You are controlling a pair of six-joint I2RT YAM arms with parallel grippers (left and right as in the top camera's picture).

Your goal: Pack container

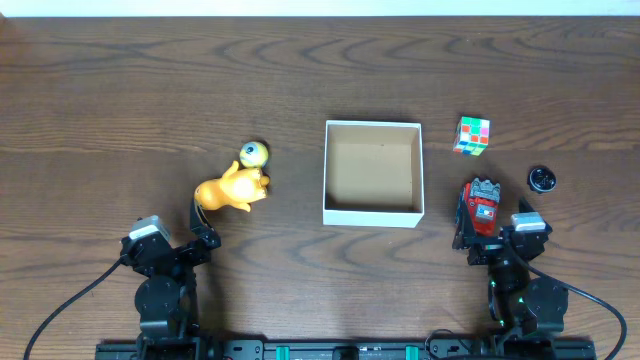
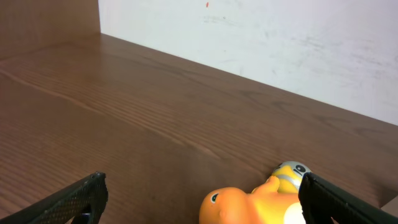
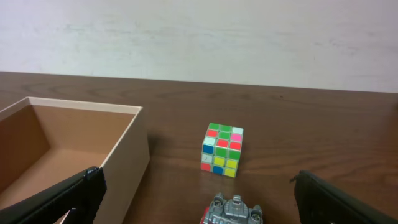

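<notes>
The container, a white-walled square box with a brown inside, stands open and empty at the table's middle; its wall is on the left in the right wrist view. An orange toy animal lies left of it, a small yellow ball figure at its far side. My left gripper is open just in front of the orange toy, which lies between the fingers toward the right one. A red and grey robot toy lies right of the box, between the open fingers of my right gripper.
A colour puzzle cube stands beyond the robot toy, right of the box's far corner. A small black round object lies at the far right. A pale wall runs along the table's far edge.
</notes>
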